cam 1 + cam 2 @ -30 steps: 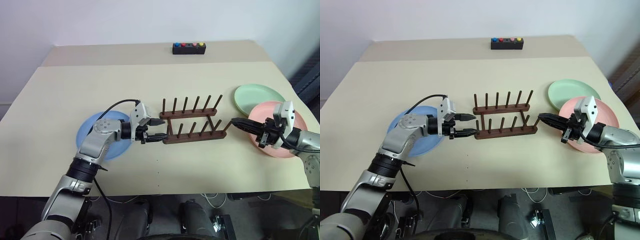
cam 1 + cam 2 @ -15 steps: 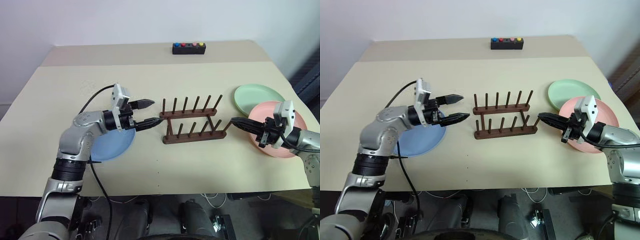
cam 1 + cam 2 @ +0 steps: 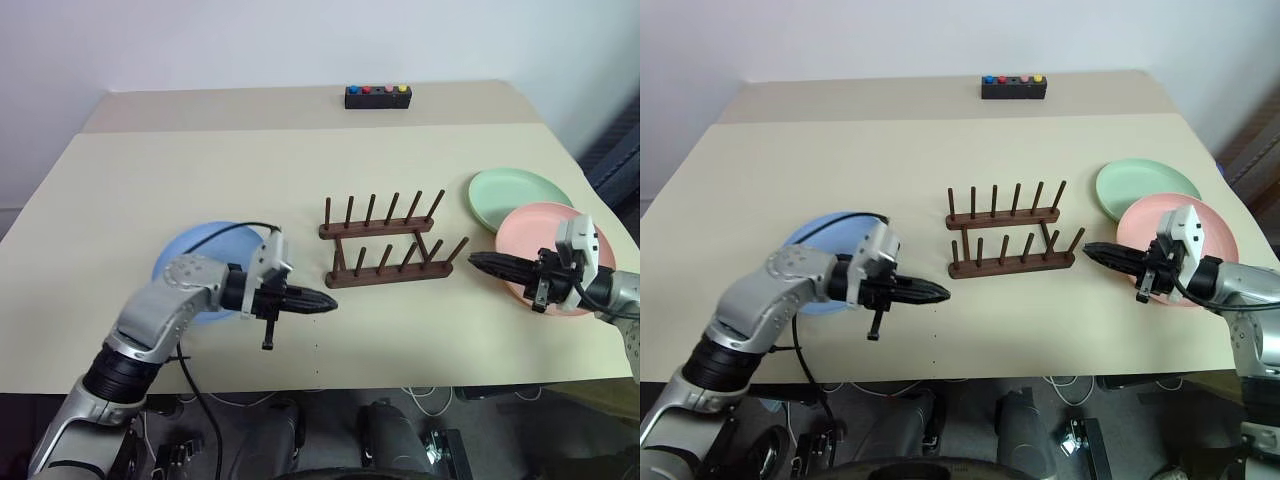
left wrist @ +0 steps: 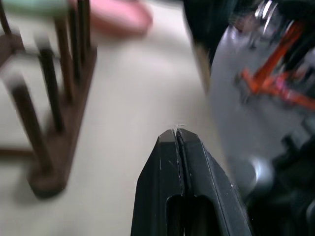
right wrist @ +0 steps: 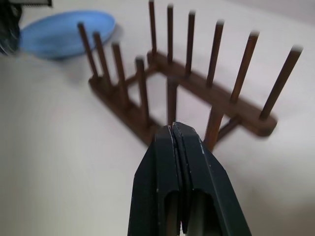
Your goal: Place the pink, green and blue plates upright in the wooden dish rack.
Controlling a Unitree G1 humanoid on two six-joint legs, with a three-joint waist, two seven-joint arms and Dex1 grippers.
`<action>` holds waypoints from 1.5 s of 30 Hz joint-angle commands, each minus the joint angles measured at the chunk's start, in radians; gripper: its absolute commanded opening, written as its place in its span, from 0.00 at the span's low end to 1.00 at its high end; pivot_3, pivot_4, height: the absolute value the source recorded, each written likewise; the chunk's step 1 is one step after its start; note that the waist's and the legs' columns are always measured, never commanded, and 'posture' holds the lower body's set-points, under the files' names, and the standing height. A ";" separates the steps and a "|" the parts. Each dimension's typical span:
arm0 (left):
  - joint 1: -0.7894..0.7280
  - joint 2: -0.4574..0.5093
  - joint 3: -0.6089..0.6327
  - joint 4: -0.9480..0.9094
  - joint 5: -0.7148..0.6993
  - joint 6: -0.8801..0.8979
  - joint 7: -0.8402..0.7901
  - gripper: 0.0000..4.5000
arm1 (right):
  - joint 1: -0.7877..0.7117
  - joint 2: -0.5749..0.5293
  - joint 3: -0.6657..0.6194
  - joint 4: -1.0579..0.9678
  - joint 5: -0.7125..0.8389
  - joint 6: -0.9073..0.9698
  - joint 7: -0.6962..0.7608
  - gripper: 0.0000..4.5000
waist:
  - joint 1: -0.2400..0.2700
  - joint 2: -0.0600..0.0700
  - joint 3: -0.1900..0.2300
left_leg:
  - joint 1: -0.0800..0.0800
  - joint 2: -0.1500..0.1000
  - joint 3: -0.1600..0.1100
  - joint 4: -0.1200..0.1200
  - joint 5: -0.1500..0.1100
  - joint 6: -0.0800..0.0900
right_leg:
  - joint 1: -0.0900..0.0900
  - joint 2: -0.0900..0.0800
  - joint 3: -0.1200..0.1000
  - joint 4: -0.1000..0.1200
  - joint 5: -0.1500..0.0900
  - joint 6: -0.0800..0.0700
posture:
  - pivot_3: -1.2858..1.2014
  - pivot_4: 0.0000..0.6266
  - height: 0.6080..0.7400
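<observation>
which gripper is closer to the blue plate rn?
Left. The left gripper sits shut just off the blue plate on the rack side, its arm lying across the plate. The right gripper is beyond the wooden dish rack, by the pink plate.

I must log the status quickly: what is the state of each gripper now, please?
Left gripper: jaws closed, holding nothing.
Right gripper: jaws closed, holding nothing.

I see a dark brown wooden dish rack [image 3: 385, 245] on a plain beige table [image 3: 300, 170], with a light blue plate [image 3: 205, 255], a pale green plate [image 3: 515, 195] and a pink plate [image 3: 535, 240] around it. My grippers' fingers [image 5: 179, 172] are black, and the far black box [image 3: 378, 96] carries blue, red, pink and yellow buttons.
</observation>
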 commanded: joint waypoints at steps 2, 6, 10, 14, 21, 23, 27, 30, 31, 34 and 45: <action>-0.016 -0.084 -0.084 0.093 0.187 -0.108 0.152 0.01 | 0.020 -0.010 0.098 -0.013 -0.145 -0.104 -0.028 0.00 | 0.000 0.000 0.000 | 0.000 0.000 0.000 0.000 0.000 0.000 | 0.000 0.000 0.000 0.000 0.000 0.000 | 0.52 0.24 1.00; -0.025 -0.132 -0.103 0.137 0.223 -0.118 0.171 0.01 | -0.013 0.022 0.153 0.009 -0.204 -0.129 -0.083 0.00 | -0.002 0.000 0.000 | 0.000 0.000 0.000 0.000 0.000 0.000 | -0.001 0.000 0.000 0.000 0.000 0.000 | 0.52 0.24 1.00; -0.047 -0.164 -0.112 0.184 0.256 -0.124 0.191 0.01 | -0.036 0.046 0.212 0.081 -0.281 -0.183 -0.122 0.00 | 0.000 0.000 0.000 | 0.000 0.000 0.000 0.000 0.000 0.000 | -0.001 0.000 0.000 0.000 0.000 0.000 | 0.52 0.24 1.00; -0.079 -0.184 -0.096 0.269 0.296 -0.168 0.226 0.01 | -0.086 0.098 0.239 0.133 -0.313 -0.212 -0.178 0.00 | -0.001 0.000 0.000 | 0.000 0.000 0.000 0.001 0.000 0.000 | 0.000 0.000 0.000 0.001 0.000 0.000 | 0.52 0.24 1.00; -0.189 -0.260 -0.057 0.486 0.357 -0.299 0.329 0.01 | -0.180 0.176 0.290 0.254 -0.409 -0.330 -0.279 0.00 | -0.004 0.000 0.000 | 0.005 0.000 0.001 0.001 0.000 0.000 | 0.004 0.002 -0.001 0.001 0.000 0.001 | 0.52 0.24 1.00; -0.205 -0.271 -0.048 0.517 0.359 -0.320 0.327 0.01 | -0.211 0.191 0.292 0.272 -0.417 -0.348 -0.299 0.00 | -0.006 0.000 0.000 | 0.006 0.000 0.001 0.001 0.000 0.000 | 0.004 0.002 0.000 0.001 0.000 0.001 | 0.52 0.24 1.00; -0.225 -0.280 -0.046 0.569 0.377 -0.365 0.327 0.01 | -0.295 0.215 0.302 0.366 -0.465 -0.417 -0.364 0.00 | -0.005 0.000 0.000 | 0.005 0.000 0.001 0.000 0.000 -0.001 | 0.004 0.002 0.000 0.002 0.000 0.001 | 0.52 0.24 1.00; -0.240 -0.285 -0.047 0.608 0.394 -0.396 0.328 0.01 | -0.346 0.226 0.313 0.433 -0.495 -0.471 -0.398 0.00 | -0.004 0.000 0.000 | 0.005 0.000 0.001 0.000 0.001 -0.002 | 0.004 0.002 0.000 0.002 0.000 0.001 | 0.52 0.24 1.00; -0.248 -0.285 -0.046 0.623 0.399 -0.406 0.329 0.01 | -0.360 0.232 0.312 0.451 -0.496 -0.479 -0.405 0.00 | -0.003 0.000 0.000 | 0.005 0.000 0.001 0.000 0.001 -0.002 | 0.003 0.002 0.000 0.002 0.000 0.001 | 0.52 0.24 1.00; -0.284 -0.286 -0.027 0.700 0.412 -0.446 0.350 0.01 | -0.397 0.242 0.322 0.505 -0.510 -0.512 -0.424 0.00 | -0.003 0.000 0.000 | 0.005 -0.001 0.002 0.000 0.001 -0.002 | 0.004 0.002 0.000 0.002 0.000 0.001 | 0.52 0.24 1.00; -0.373 -0.312 0.014 0.873 0.431 -0.554 0.366 0.01 | -0.501 0.274 0.344 0.682 -0.561 -0.611 -0.464 0.00 | -0.010 0.000 0.000 | 0.005 -0.001 0.002 -0.001 0.002 -0.003 | 0.002 0.003 0.000 0.002 0.000 0.001 | 0.52 0.24 1.00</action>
